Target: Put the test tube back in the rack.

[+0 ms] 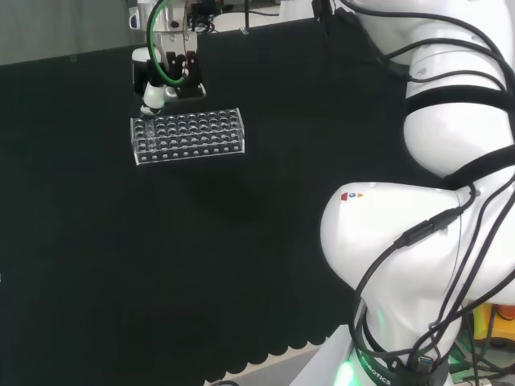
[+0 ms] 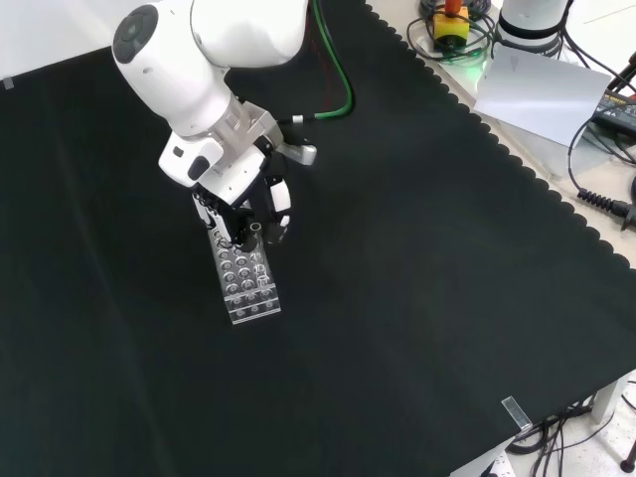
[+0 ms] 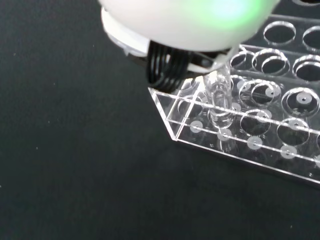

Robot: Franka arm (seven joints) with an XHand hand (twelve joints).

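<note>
The test tube (image 3: pixel 220 100) is held in the curled fingers of the hand (image 2: pixel 260 204), and its tip is already down in a hole one column in from the end of the clear rack (image 1: pixel 187 135). Next, it probably needs to be lowered straight and let go.

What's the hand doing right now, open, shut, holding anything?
Hand: shut on the test tube, its lower end in a hole one column in from the end of the rack.

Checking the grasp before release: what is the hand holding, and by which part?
The hand holds a clear test tube by its upper end, fingers curled there; its lower end is already in a hole one column in from the end of the rack.
</note>
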